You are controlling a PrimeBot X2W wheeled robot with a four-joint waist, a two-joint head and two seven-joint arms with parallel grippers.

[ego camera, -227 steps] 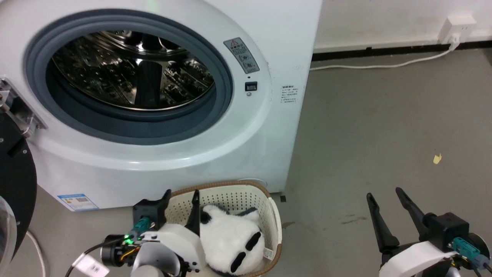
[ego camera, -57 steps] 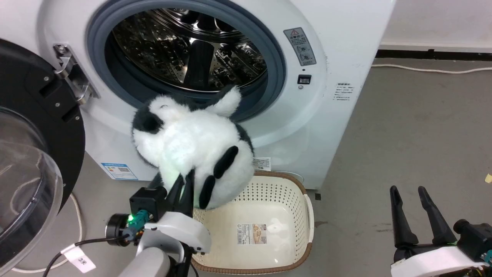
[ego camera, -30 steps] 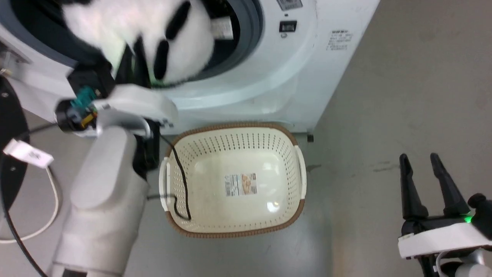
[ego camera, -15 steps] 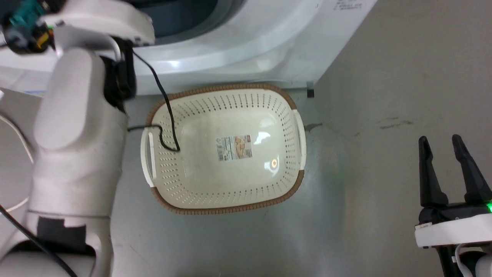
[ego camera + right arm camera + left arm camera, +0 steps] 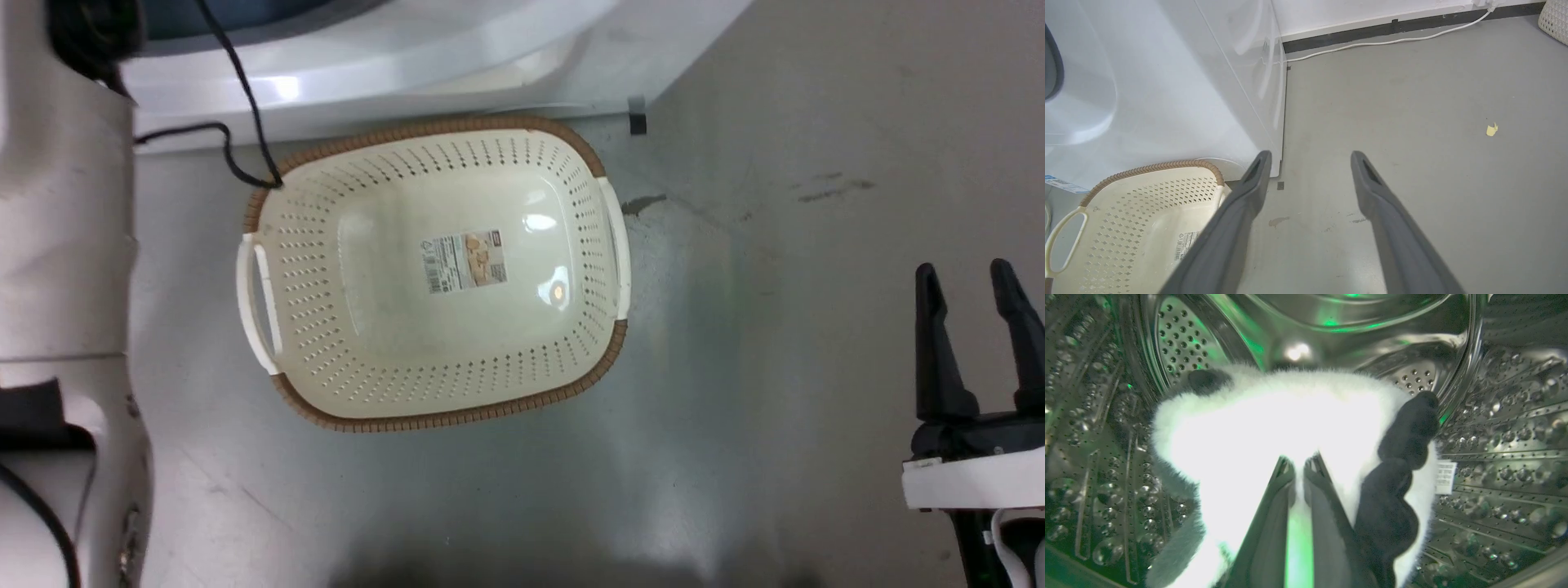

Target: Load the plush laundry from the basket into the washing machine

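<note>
Left tool (image 5: 1299,465) clenched on the plush laundry (image 5: 1257,428) — toy is inside the steel drum of the washing machine (image 5: 1494,416), white tag at 3 o'clock. Head view: pale left forearm (image 5: 57,245) at 9 o'clock, basket (image 5: 457,416) central on the floor (image 5: 775,367), label sticker (image 5: 463,260) inside. Right tool (image 5: 963,269) at 4 o'clock — released, fingers spread, gripping nothing.

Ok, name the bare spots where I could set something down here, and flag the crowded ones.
Free: the basket bottom around its label sticker; the grey floor between basket and right claw. Crowded: the drum, where the left claw grips the plush laundry; the strip between basket and washing machine, crossed by a black cable.
</note>
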